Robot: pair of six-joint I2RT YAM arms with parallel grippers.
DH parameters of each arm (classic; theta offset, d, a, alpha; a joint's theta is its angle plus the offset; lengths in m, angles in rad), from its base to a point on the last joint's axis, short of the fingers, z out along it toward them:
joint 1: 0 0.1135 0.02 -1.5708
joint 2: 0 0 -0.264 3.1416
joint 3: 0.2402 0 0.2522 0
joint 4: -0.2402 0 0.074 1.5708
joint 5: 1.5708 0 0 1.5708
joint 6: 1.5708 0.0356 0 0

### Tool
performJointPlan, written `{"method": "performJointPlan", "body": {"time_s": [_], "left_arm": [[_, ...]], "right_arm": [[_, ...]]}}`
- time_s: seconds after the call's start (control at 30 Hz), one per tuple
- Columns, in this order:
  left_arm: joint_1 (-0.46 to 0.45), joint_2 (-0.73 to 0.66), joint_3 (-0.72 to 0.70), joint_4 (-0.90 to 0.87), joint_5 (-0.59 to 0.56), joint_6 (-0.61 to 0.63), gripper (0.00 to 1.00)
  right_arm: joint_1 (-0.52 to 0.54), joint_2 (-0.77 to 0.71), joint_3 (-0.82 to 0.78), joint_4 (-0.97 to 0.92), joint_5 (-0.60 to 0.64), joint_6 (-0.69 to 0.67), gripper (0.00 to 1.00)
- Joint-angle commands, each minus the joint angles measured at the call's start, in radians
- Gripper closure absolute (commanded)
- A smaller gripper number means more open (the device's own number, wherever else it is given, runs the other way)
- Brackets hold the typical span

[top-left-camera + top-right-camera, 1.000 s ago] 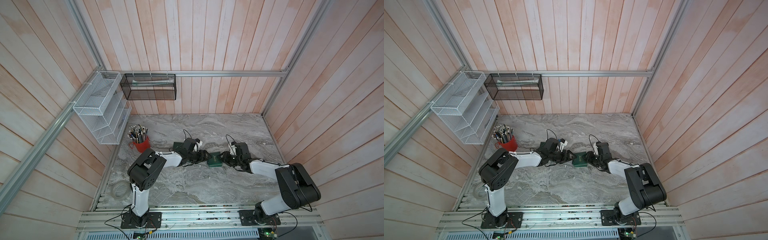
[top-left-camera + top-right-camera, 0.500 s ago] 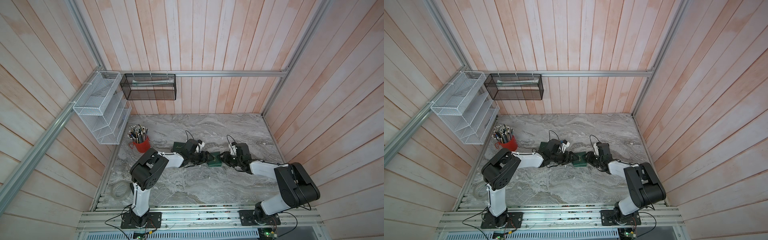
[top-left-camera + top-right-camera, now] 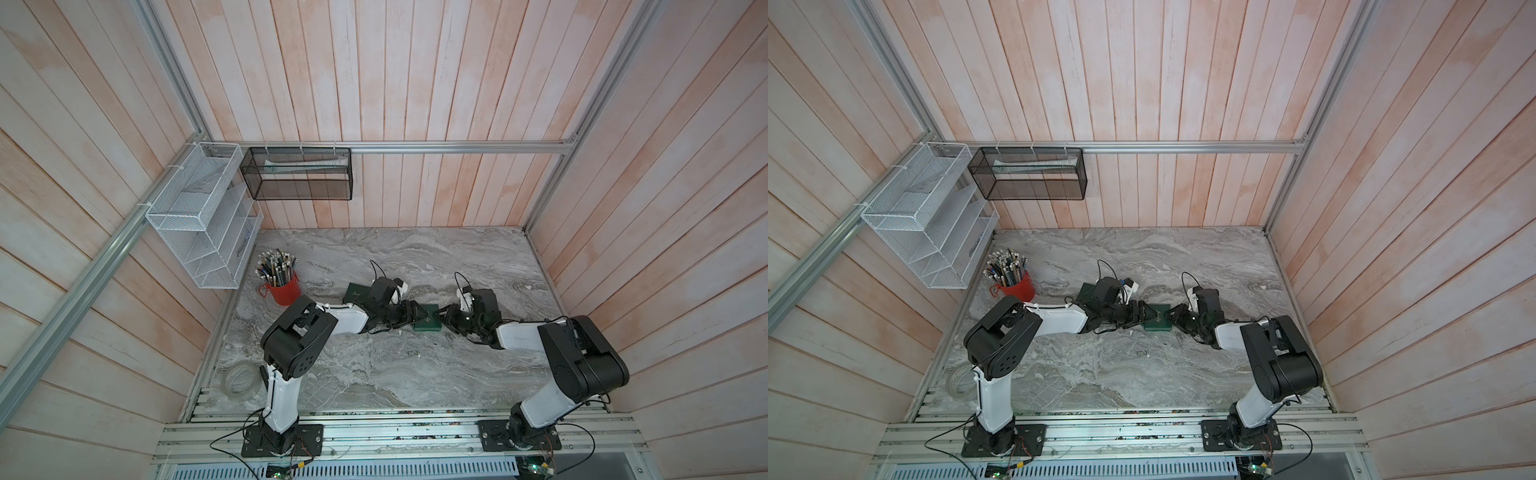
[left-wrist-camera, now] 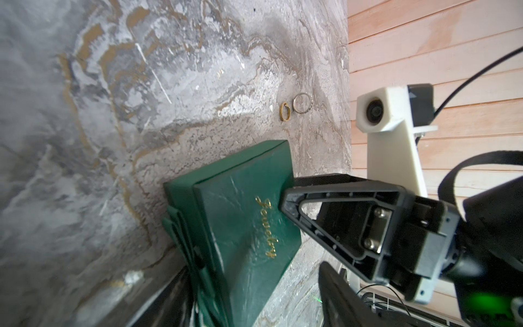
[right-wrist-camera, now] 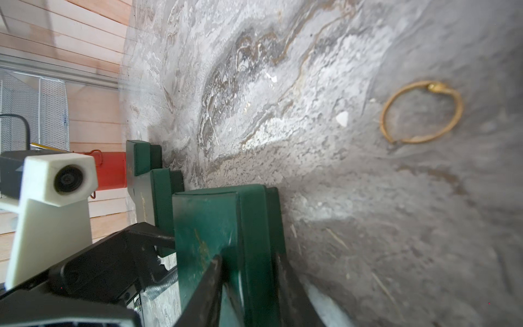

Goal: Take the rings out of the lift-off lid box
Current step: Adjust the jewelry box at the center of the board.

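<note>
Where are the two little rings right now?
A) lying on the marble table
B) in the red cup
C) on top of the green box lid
A: the left wrist view shows the gold ring and the silver ring lying on the bare marble table, apart from the green box.

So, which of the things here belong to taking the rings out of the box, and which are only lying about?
Job:
- green jewelry box
- left claw and right claw, one on each side of it
- gold ring and silver ring, lying on the marble top

Lying about:
- red pencil cup
- tape roll
- white wire rack
- black mesh basket
</note>
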Motion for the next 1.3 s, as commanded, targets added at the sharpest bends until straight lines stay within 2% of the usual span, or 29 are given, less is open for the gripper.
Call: {"method": "performJointPlan", "body": {"time_s": [0.0,0.1,0.2,0.37,0.5,0.63,0.73,0.8,0.87,1.0,1.27], "left_arm": [[-0.005,0.037,0.016,-0.047,-0.035,0.011,0.29],[-0.005,0.032,0.019,-0.054,-0.038,0.016,0.29],[-0.004,-0.011,0.011,-0.053,-0.057,0.027,0.26],[0.035,-0.123,0.061,-0.192,-0.175,0.111,0.22],[0.09,-0.185,0.065,-0.253,-0.226,0.153,0.21],[0.1,-0.227,0.085,-0.369,-0.328,0.229,0.2],[0.101,-0.231,0.09,-0.449,-0.433,0.28,0.18],[0.106,-0.219,0.097,-0.486,-0.461,0.307,0.18],[0.106,-0.207,0.098,-0.502,-0.456,0.313,0.18],[0.091,-0.171,0.103,-0.531,-0.448,0.307,0.18],[0.012,-0.073,0.194,-0.68,-0.641,0.333,0.17]], "right_arm": [[0.013,0.073,-0.056,-0.185,0.012,0.002,0.69],[0.013,0.076,-0.056,-0.179,0.01,-0.009,0.69],[0.013,0.031,-0.038,-0.228,0.046,-0.04,0.64],[0.001,-0.076,0.029,-0.414,0.217,-0.104,0.62],[-0.012,-0.099,0.096,-0.525,0.321,-0.141,0.6],[-0.001,-0.143,0.129,-0.556,0.358,-0.165,0.45],[0.025,-0.19,0.159,-0.599,0.425,-0.2,0.31],[0.043,-0.233,0.176,-0.617,0.466,-0.226,0.22],[0.056,-0.297,0.169,-0.587,0.45,-0.242,0.15],[0.084,-0.403,0.121,-0.472,0.373,-0.237,0.11],[0.134,-0.421,0.088,-0.437,0.35,-0.22,0.08]]}}
